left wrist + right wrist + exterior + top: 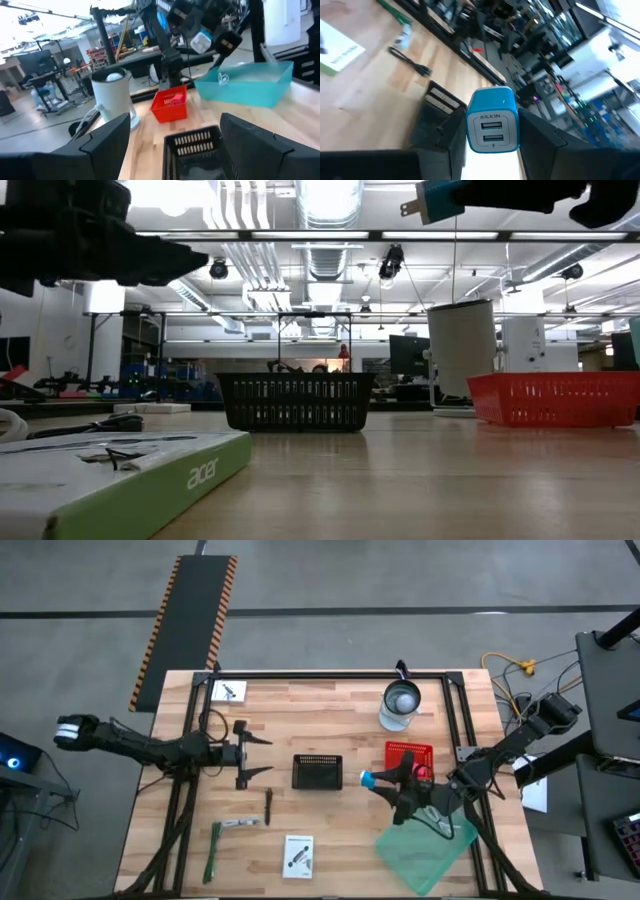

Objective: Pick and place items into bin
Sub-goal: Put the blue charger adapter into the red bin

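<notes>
My right gripper (pixel 378 783) is shut on a blue and white USB wall charger (pixel 492 120), held in the air just right of the black mesh bin (pixel 317 771). The charger also shows high in the low view (pixel 437 198). My left gripper (pixel 257 757) is open and empty, just left of the bin, with the bin ahead of its fingers (pixel 192 147). On the table lie a white card (pixel 298 855) near the front, another card (pixel 229 691) at the far left, a green strip (pixel 213 851) and a dark stick (pixel 268 805). My right gripper pinches the charger's two blue side walls (pixel 470 131) between its two fingers (pixel 540 142). The fingers come level from the table's right side. The charger is lifted clear, its USB port face toward the wrist and its prongs (pixel 408 207) pointing toward the table's left.
A red mesh basket (pixel 409 755) stands behind my right gripper. A teal tray (pixel 428 852) lies at the front right, with a white cable in it. A white cylinder device (pixel 400 705) stands at the far side. Black frame rails run along the table's edges.
</notes>
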Robot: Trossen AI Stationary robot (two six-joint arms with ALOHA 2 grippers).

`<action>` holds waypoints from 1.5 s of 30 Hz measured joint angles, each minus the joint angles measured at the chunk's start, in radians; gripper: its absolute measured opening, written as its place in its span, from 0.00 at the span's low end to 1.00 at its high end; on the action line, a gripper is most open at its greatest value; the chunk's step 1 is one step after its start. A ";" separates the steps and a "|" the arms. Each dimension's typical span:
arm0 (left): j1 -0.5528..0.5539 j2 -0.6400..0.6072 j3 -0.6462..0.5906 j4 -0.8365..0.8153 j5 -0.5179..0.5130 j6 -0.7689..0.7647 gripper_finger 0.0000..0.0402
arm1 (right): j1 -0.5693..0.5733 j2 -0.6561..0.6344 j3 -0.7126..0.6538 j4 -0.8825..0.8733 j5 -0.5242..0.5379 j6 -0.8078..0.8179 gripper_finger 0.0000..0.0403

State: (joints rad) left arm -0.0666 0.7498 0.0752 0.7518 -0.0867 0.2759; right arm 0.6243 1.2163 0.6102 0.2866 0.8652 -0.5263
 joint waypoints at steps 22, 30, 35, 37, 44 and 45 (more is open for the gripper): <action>0.028 0.280 0.002 0.422 -0.020 0.031 0.72 | -0.044 -0.177 0.005 -0.243 0.020 0.366 0.34; 0.028 0.287 0.002 0.435 -0.046 0.042 0.72 | -0.075 -0.222 0.030 -0.346 0.016 0.494 0.34; 0.028 0.298 0.002 0.436 -0.046 0.045 0.72 | -0.094 -0.211 0.092 -0.495 0.011 0.630 0.34; 0.028 0.302 0.002 0.436 -0.046 0.045 0.72 | -0.102 -0.199 0.115 -0.546 -0.002 0.664 0.34; 0.028 0.303 0.002 0.437 -0.046 0.045 0.72 | -0.126 -0.169 0.185 -0.681 -0.010 0.732 0.34; 0.028 0.304 0.002 0.437 -0.046 0.045 0.72 | -0.128 -0.167 0.195 -0.705 -0.012 0.748 0.34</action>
State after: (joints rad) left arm -0.0383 1.0534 0.0776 1.1885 -0.1326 0.3210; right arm 0.4958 1.0492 0.8050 -0.4182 0.8529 0.2220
